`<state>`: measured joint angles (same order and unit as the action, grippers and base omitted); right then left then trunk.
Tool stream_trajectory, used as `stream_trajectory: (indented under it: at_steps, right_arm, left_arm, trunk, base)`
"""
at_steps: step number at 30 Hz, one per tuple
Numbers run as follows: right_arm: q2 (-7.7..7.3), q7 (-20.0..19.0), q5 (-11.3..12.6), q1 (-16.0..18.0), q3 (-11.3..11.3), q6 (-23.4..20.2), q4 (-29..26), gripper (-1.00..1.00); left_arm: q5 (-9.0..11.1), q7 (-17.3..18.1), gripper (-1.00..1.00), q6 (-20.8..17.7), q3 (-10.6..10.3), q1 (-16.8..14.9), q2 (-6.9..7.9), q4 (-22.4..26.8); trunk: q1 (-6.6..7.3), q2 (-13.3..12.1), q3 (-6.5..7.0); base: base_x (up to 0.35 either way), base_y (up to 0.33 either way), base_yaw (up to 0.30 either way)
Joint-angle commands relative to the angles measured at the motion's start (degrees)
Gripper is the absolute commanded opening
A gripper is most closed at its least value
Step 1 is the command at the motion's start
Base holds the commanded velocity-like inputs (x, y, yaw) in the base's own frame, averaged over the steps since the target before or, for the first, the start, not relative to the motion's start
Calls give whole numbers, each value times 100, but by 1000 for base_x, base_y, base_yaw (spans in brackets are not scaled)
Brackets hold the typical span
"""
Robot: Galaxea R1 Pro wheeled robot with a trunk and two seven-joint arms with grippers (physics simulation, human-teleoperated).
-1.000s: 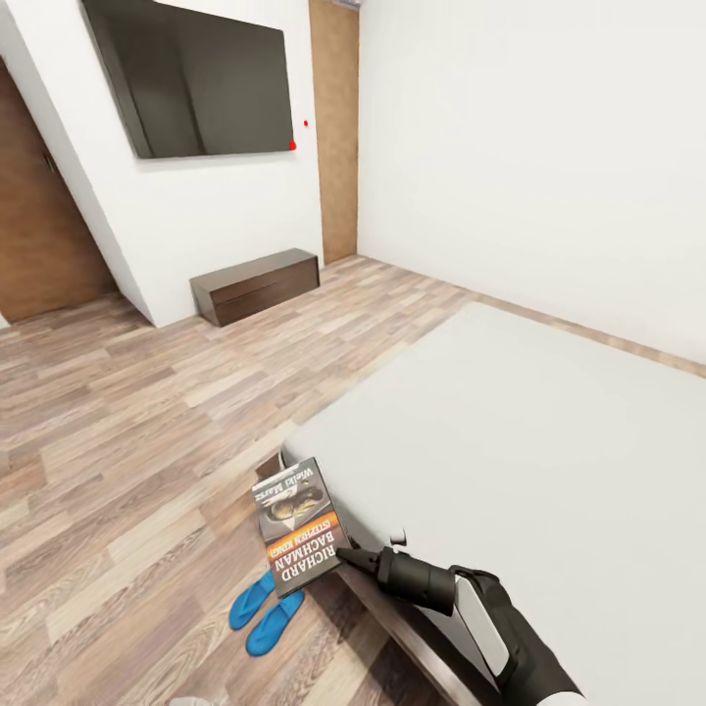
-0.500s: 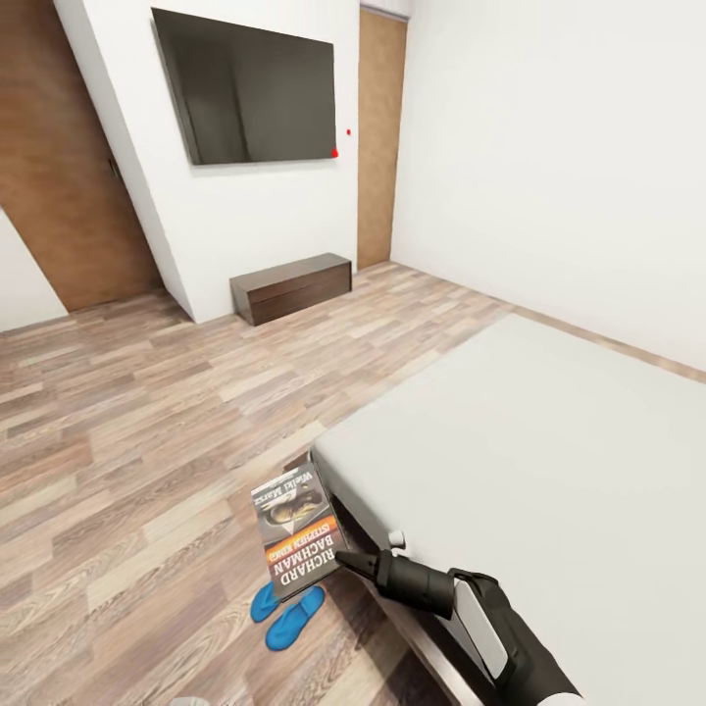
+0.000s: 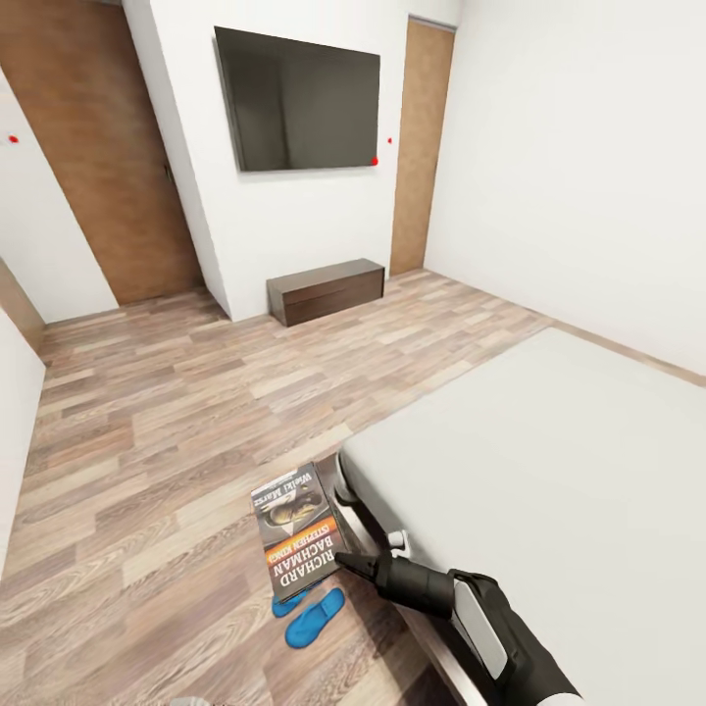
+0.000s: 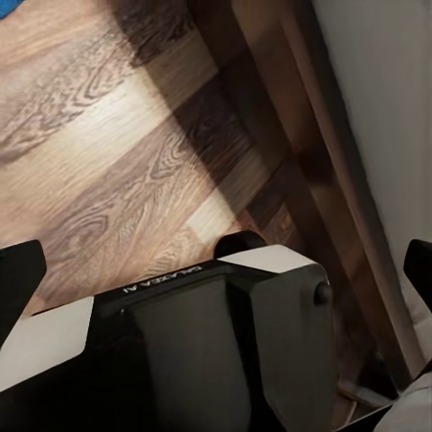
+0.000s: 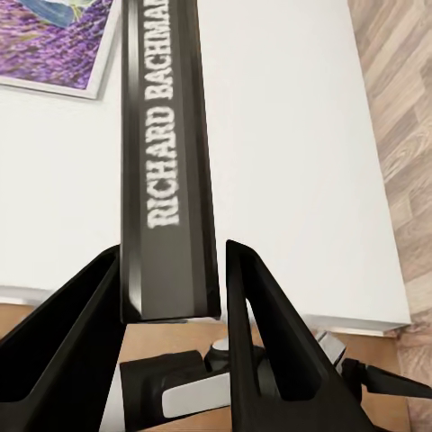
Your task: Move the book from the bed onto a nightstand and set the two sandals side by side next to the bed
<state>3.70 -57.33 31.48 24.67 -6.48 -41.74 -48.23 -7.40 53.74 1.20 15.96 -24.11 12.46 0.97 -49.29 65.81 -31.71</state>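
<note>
Your thick dark book [image 3: 299, 529] with the orange band sits clamped by its spine edge between the two black fingers of the right gripper [image 3: 345, 562], held in the air off the corner of the low dark-framed bed [image 3: 510, 461] with its smooth off-white mattress. It covers most of one bright blue flat sandal [image 3: 286, 604]; the other [image 3: 316, 617] lies just beside it on the wood-plank floor [image 3: 157, 431]. The left gripper's [image 4: 216, 270] black fingertips are cut off at the frame edges, wide apart, holding nothing.
</note>
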Motion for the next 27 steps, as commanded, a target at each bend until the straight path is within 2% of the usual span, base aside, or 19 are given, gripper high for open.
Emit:
stream_trajectory:
  at_steps: [1, 27]
  right_arm:
    - [-1, 3, 51, 3, -2, -45, -3, -100]
    - [-1, 3, 51, 3, -2, -45, -2, -100]
  left_arm:
    - [-60, 14, 100, 12, 48, -2, 1, -1]
    - [-60, 14, 100, 12, 48, -4, 2, -1]
  trunk:
    - [0, 3, 2]
    - [0, 3, 171]
  base:
    - [0, 0, 231]
    - [0, 0, 231]
